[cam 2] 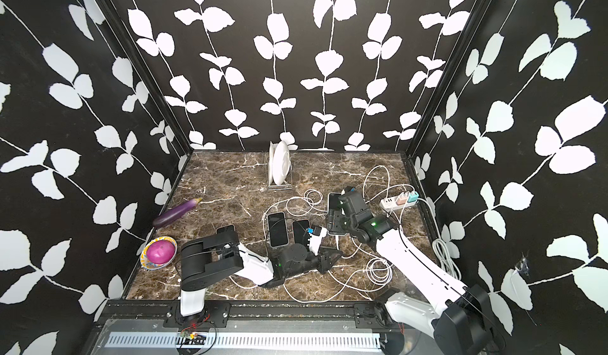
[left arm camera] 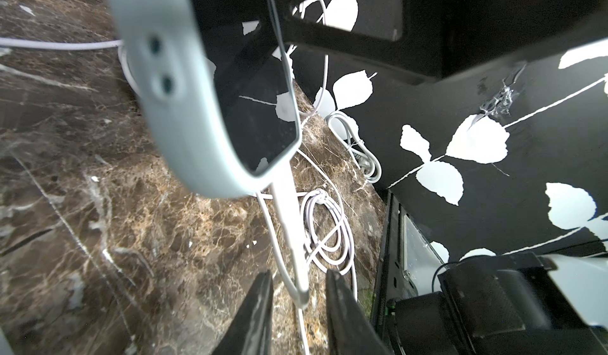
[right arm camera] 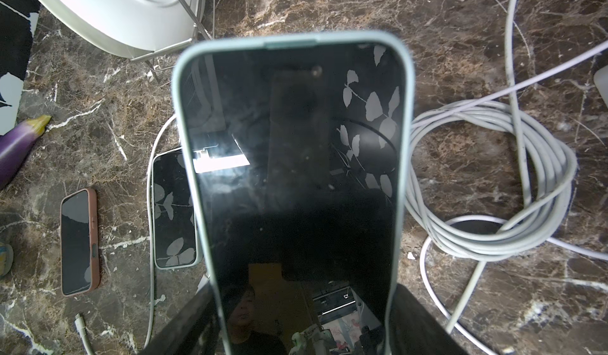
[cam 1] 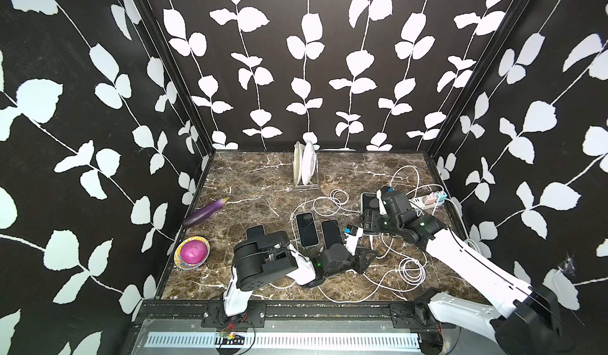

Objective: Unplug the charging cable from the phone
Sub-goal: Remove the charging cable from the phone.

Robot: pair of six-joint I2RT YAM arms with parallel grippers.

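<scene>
Phone: the phone (right arm camera: 296, 172), around 2 o'clock from the middle of the table (cam 1: 256, 179), is raised off it, likely to free its port end
Right arm: the right gripper (right arm camera: 302, 330) clamps the phone's long edges, bracing it against a pull
Cable: the charging cable (left arm camera: 288, 238) looks still plugged in, trailing from the phone's lower end
Left arm: the left gripper (left arm camera: 299, 300), at the phone's 6 o'clock, straddles the plug with narrow jaws not quite touching, seemingly lined up to pinch and draw it out

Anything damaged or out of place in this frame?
Yes. The wallpaper on the right wall is torn and frayed near the front. White cables also sprawl in tangled loops across the table.
</scene>
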